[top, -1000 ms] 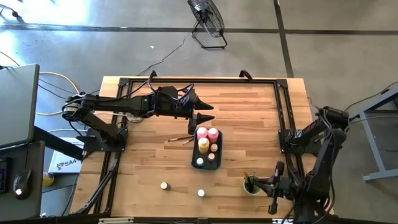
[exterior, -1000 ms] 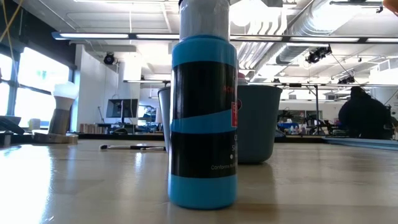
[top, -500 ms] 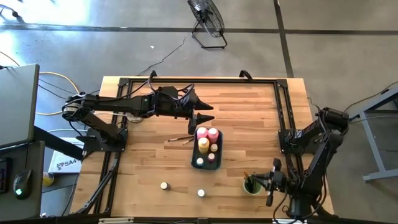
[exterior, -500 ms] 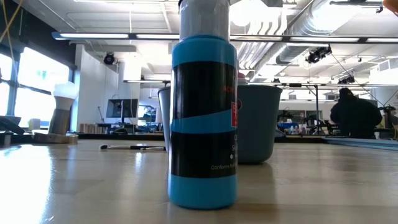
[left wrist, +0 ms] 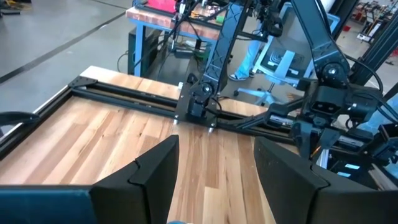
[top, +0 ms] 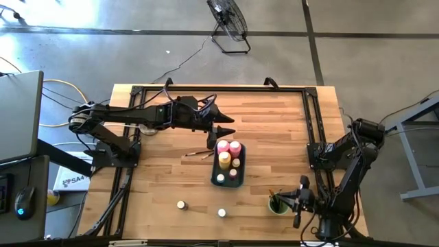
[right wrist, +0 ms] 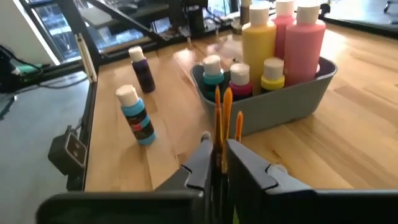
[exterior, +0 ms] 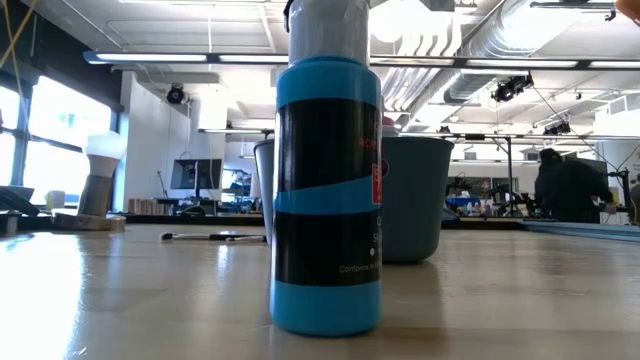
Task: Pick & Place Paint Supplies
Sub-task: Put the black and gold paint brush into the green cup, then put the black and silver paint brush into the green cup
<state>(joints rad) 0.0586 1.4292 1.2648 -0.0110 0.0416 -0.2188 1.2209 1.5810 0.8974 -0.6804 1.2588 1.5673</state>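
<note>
Right end effector (right wrist: 219, 163) hovers over the green cup (top: 277, 204), its fingers nearly together around upright paintbrushes (right wrist: 221, 115) — likely letting go. Left end effector (top: 224, 130), fingers apart, waits by the tray (top: 214, 173) on the desk (top: 274, 123).

Overhead and right wrist views share the tray (top: 228, 165); low view hugs the tabletop.

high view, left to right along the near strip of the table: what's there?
Small jar → second small jar → green cup holding brushes → right pincer, next to the cup.
</note>
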